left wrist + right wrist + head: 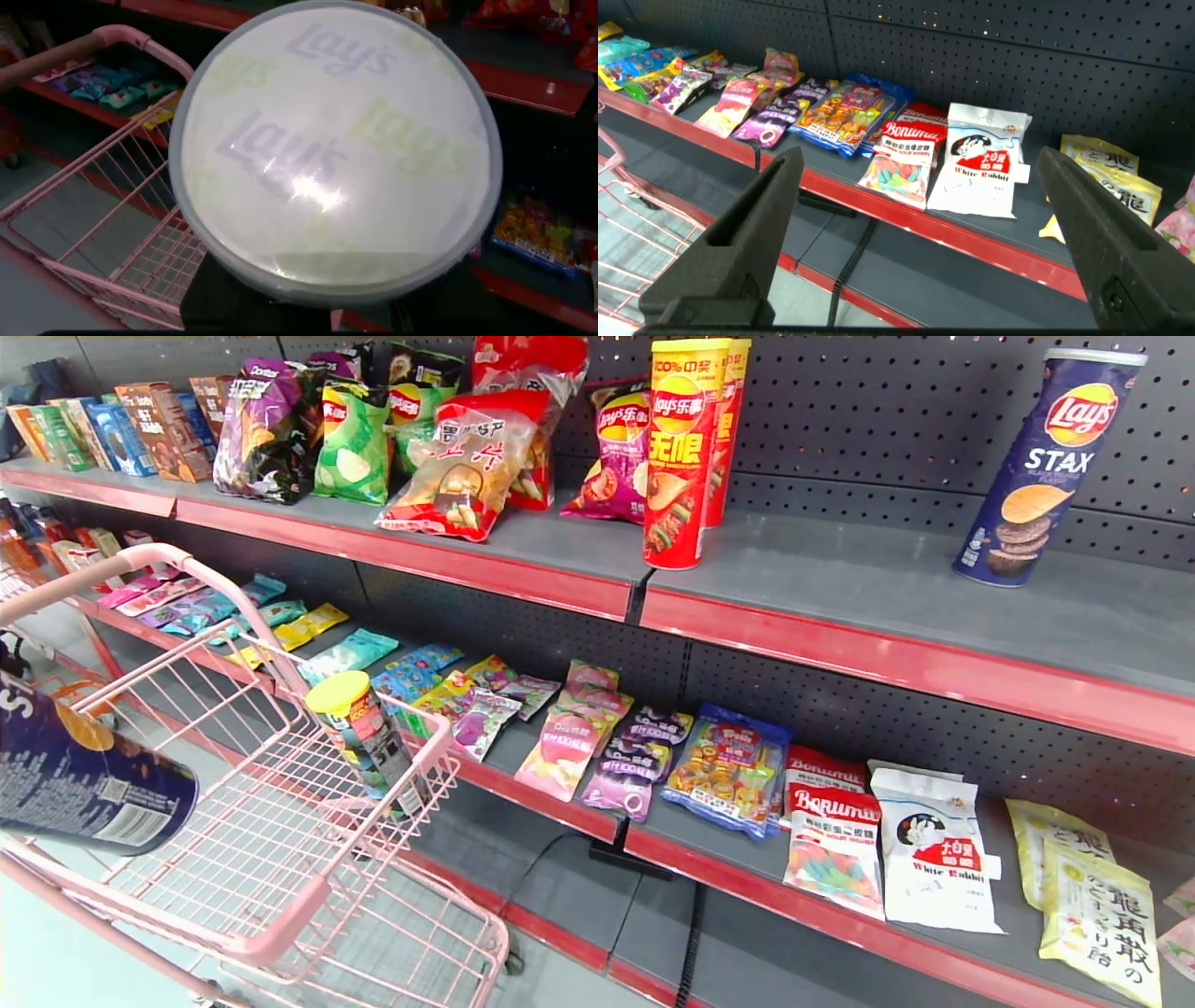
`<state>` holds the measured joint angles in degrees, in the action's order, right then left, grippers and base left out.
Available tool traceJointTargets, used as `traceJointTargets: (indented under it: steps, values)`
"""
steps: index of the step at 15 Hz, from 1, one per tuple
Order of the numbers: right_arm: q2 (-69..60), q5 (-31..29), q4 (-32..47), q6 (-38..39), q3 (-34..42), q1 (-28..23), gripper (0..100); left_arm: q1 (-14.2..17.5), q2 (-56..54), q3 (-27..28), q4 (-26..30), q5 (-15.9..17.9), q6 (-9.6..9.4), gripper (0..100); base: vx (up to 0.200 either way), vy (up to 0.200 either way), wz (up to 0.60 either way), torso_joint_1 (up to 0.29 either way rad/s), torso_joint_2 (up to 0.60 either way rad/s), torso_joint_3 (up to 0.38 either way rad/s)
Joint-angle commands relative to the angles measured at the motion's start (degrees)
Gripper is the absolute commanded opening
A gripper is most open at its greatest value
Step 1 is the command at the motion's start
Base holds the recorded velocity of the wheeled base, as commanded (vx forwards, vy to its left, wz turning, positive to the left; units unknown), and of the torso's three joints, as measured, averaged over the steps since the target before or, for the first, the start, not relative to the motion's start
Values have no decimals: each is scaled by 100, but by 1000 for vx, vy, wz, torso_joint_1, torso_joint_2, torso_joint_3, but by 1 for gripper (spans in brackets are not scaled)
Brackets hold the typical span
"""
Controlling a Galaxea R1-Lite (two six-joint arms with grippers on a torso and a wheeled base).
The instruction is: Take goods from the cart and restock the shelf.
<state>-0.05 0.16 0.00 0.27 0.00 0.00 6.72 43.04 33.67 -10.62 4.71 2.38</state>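
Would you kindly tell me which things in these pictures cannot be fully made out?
- Dark blue cardboard chip can: head view, one end cut off by the left edge; left wrist view, its whitish plastic lid hides the body.
- Yellow-lidded can: head view, lower part obscured by the pink wire cart's bars.
- Pale yellow sweet packets: right wrist view, partly behind a black finger of the right gripper.

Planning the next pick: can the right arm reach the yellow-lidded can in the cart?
Probably yes: the right gripper is open and empty, and the can pokes above the cart rim, nothing covering it.
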Motion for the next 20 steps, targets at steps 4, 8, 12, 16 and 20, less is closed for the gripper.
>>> traceJointTargets:
  steps: [4,8,12,16,20]
  values:
    - [5,2,0,0,0,0,100,-4,-174,-1,-10,74,-53,0,0,0,0,0,0,0]
    - [5,2,0,0,0,0,100,-4,-174,8,-10,136,-194,0,0,0,0,0,0,0]
    - [5,2,0,0,0,0,100,-4,-182,-1,-10,136,-211,0,0,0,0,0,0,0]
    - [5,2,0,0,0,0,100,-4,-182,-10,-10,136,-282,0,0,0,0,0,0,0]
    - [5,2,0,0,0,0,100,-13,-165,-10,-10,145,-282,0,0,0,0,0,0,0]
